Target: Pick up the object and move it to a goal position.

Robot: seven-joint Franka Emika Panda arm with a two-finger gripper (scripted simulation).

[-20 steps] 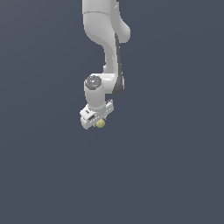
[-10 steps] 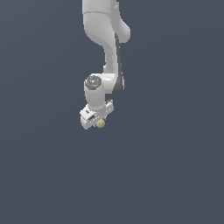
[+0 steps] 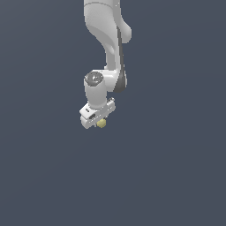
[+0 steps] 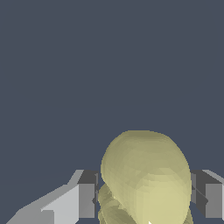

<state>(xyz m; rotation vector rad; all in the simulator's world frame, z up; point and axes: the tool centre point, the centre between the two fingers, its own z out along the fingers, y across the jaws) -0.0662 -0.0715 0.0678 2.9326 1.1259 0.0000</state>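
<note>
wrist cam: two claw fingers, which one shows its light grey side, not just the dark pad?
The finger on the far side of the ball from the other: a long light grey flank shows behind its dark pad. The other finger is mostly cropped.

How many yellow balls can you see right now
1. The yellow ball sits between the fingers of the claw, below the wrist. None other shows in either view.

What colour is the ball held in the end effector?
Pale yellow; the ball shows best in the wrist view.
</note>
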